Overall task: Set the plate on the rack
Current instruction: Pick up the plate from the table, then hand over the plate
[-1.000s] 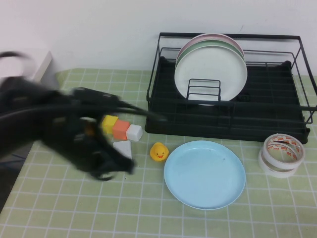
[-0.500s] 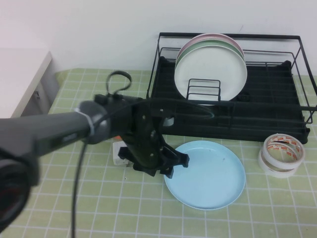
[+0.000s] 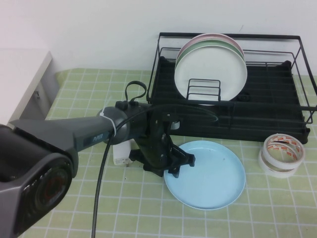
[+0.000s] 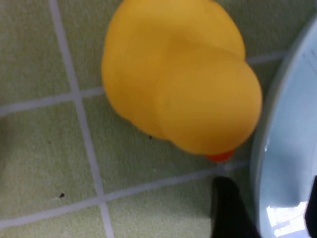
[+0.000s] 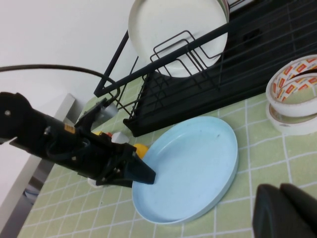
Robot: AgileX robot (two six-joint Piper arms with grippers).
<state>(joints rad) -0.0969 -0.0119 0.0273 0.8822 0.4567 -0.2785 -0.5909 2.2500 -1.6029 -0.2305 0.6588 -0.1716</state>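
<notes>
High view: left hand [image 3: 179, 165], fingers apart, empty, at the stiff, likely slippery plate [image 3: 210, 176] rim, the best grip; right hand [image 5: 285, 210] aside, grip unclear.

duck [image 4: 181, 82] hidden behind left gripper [image 3: 174, 163] from above; right gripper [image 5: 285, 210] cut off, blurry, fingers unclear.

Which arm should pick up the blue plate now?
Left. The left pincer is open at the plate's left rim, beside the duck. The right pincer hangs back, off the plate.
</notes>
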